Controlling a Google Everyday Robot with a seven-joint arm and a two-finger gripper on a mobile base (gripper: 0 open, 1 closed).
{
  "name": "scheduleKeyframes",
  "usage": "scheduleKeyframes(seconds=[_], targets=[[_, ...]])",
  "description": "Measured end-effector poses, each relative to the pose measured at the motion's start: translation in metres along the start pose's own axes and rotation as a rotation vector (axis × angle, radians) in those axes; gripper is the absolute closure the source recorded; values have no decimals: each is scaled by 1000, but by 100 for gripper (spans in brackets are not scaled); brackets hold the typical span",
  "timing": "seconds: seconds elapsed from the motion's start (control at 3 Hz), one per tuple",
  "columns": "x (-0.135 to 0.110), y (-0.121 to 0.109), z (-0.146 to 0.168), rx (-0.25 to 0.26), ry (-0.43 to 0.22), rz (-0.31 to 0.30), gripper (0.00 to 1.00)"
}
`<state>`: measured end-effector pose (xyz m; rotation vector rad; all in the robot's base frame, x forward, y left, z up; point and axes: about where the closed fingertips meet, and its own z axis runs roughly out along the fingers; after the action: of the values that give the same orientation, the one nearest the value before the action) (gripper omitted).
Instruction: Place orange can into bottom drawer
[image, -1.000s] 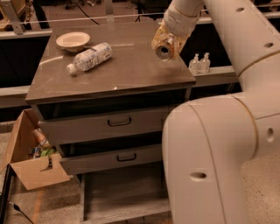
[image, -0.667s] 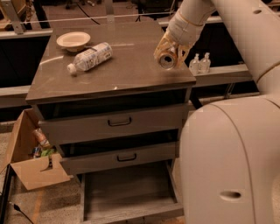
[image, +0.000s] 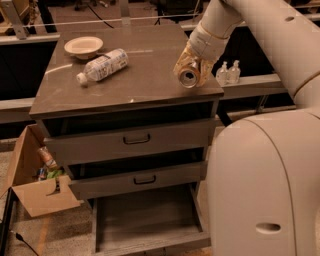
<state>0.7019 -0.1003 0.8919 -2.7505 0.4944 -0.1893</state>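
The orange can (image: 187, 73) is held on its side in my gripper (image: 192, 70), silver end facing the camera, above the right front part of the cabinet top (image: 135, 82). The gripper is shut on the can at the end of the white arm coming from the upper right. The bottom drawer (image: 145, 220) is pulled open below, a shallow box with a plank floor and nothing in it. The can is well above the drawer.
A clear plastic bottle (image: 102, 65) lies on the cabinet top next to a shallow bowl (image: 83, 46). Two upper drawers (image: 135, 142) with dark handles are partly open. A cardboard box (image: 35, 180) stands at left. Two small bottles (image: 227, 72) stand on a ledge at right. My white arm body (image: 265, 185) fills the lower right.
The gripper with the can has moved forward and down toward the cabinet's front right edge. My arm has moved to the right so more of the open bottom drawer shows.
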Motion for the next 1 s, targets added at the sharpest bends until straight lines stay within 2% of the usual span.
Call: scheduleKeyframes(seconds=[0.33,0.67,1.0], targets=[[-20,-14,-12,26,23,-64,100],[-73,-34,-34,93,16,-114,100],[-139,-42,-30,153,-64,-128,100]])
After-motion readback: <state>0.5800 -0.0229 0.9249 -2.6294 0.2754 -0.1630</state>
